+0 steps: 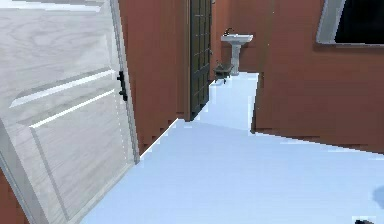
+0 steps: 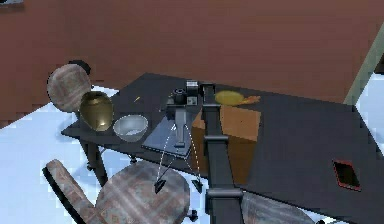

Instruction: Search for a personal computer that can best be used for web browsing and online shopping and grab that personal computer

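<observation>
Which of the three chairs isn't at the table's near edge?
The chair at the arm side view's left, behind the golden vase on the table; the other two sit along its near edge.

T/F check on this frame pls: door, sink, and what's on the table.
1. The door is white. True.
2. The sink stands right beside the door. False: it is far down the passage, by the back wall.
3. A brown box stands on the dark table. True.
4. The bowl lies on the floor. False: it is on the table, next to a gold vase.
</observation>
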Tool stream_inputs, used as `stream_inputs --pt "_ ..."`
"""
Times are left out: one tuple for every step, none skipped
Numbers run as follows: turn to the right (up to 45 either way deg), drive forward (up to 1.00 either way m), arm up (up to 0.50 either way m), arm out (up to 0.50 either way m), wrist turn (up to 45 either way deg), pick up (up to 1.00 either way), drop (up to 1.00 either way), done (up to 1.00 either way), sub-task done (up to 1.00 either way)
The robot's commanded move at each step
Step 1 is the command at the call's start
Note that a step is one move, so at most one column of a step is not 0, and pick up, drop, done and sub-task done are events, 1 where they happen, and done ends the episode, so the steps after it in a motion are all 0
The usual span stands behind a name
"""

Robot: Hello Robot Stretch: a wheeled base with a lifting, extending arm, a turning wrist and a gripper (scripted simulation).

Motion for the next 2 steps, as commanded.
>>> stream_inputs --pt "0.0 0.00 0.00 0.00 45.0 0.00 0.00 0.00 0.00" --pt "0.0 0.00 0.00 0.00 45.0 0.00 0.00 0.00 0.00"
